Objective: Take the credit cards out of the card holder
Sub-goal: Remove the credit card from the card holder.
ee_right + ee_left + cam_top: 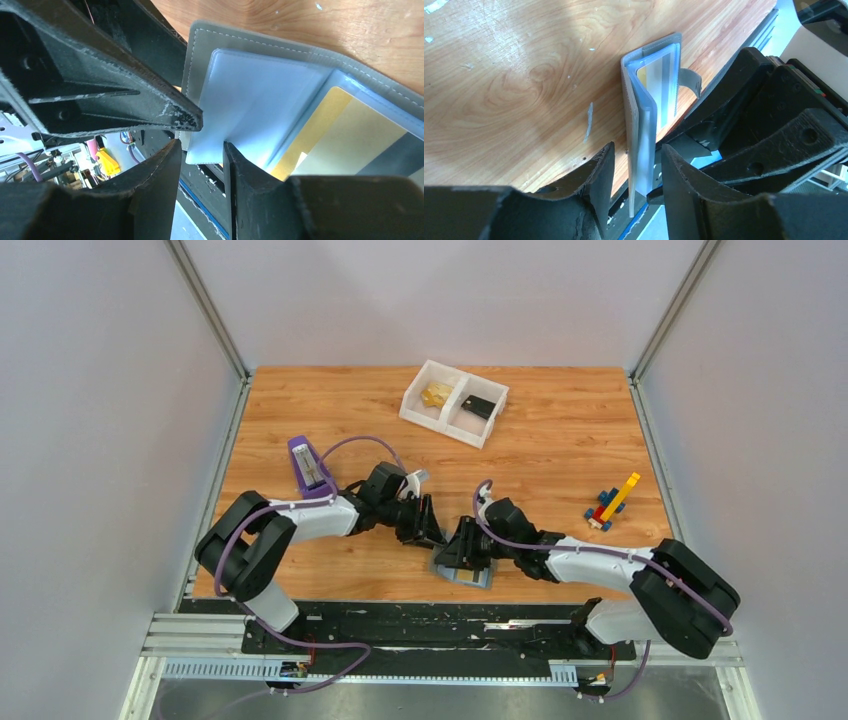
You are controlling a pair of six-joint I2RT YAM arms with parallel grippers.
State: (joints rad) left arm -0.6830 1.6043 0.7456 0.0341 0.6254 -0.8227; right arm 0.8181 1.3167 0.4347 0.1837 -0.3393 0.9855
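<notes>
Card holder (631, 115) fanned open
Left gripper (638, 149) straddles it, unclenched; right gripper (201, 146) flanks a clear sleeve (260, 95) (part open).

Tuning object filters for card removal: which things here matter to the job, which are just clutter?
Job: card holder, gold credit card inside it, left gripper, right gripper.
Clutter: white tray, black piece in it, purple device, toy blocks.

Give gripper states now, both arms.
Left gripper: open, straddling the wallet.
Right gripper: part open; clear sleeve sits between its jaws.
</notes>
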